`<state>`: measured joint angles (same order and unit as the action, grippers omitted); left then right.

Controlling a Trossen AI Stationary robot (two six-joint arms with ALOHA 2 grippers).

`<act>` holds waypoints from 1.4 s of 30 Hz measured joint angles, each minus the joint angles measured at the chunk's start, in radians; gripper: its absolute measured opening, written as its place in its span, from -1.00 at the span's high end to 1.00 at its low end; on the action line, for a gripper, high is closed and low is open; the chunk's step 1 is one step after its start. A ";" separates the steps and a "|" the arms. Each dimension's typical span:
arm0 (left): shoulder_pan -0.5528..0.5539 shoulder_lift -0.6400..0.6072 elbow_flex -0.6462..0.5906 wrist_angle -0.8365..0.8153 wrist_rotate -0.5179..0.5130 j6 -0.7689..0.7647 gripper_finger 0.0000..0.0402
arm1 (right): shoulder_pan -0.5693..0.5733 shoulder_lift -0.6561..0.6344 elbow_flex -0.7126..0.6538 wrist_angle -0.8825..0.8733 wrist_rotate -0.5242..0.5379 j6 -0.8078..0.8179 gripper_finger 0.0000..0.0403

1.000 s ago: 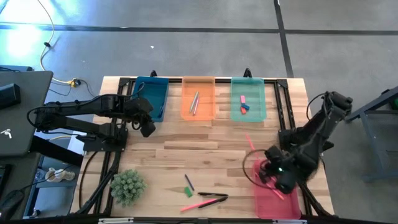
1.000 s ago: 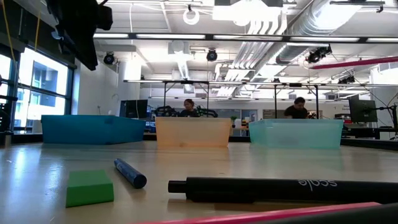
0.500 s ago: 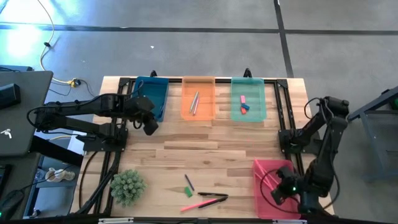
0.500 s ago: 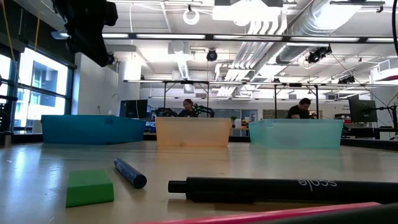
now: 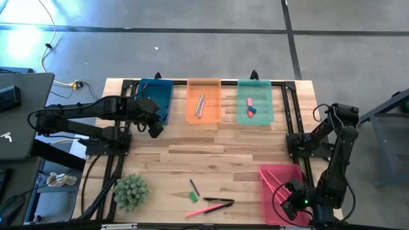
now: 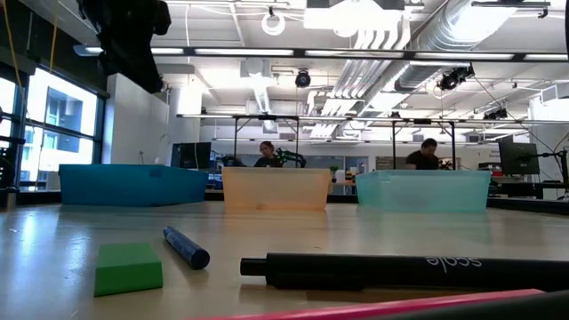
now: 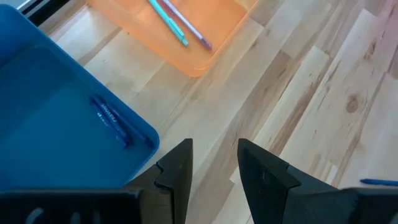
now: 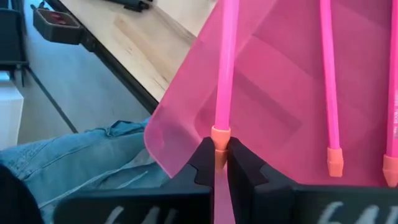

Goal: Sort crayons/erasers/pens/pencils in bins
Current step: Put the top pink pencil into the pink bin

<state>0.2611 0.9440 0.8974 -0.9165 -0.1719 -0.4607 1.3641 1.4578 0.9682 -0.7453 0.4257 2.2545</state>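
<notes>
One camera looked straight down from high above, taking in the whole wooden table point(image 5: 211, 153). A second sat at tabletop height at the near edge, facing level toward the far edge, very close to a black pen point(image 6: 400, 269). Both showed the blue bin point(image 5: 155, 100), orange bin point(image 6: 276, 189) and green bin point(image 6: 423, 190). Each wrist camera looked closely past its own fingers.

Left arm extends from the table's left side toward the far left; left gripper point(image 5: 153, 130) hangs above the surface, fingers point(image 7: 176, 171) slightly parted (nothing between them). Right arm folds back to the near right corner; right gripper point(image 8: 219, 163) pinches a pink pencil point(image 8: 224, 68).
</notes>
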 joint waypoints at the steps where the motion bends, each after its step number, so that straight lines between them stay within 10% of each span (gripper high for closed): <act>1: 0.000 0.000 0.000 0.000 0.000 0.000 0.42 | 0.001 0.000 0.000 -0.001 -0.006 0.001 1.00; 14: 0.000 0.000 0.000 -0.001 0.000 -0.034 0.42 | -0.092 -0.025 0.001 -0.036 -0.136 -0.053 1.00; 28: 0.000 0.000 0.000 -0.002 0.000 -0.029 0.42 | -0.172 -0.035 0.306 -0.507 -0.318 -0.045 1.00; 42: 0.000 0.000 0.000 -0.002 0.000 0.027 0.42 | -0.195 0.026 0.358 -0.479 -0.490 -0.062 1.00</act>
<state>0.2609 0.9440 0.8974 -0.9184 -0.1715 -0.4342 1.1688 1.4842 1.3266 -1.2245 -0.0647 2.1927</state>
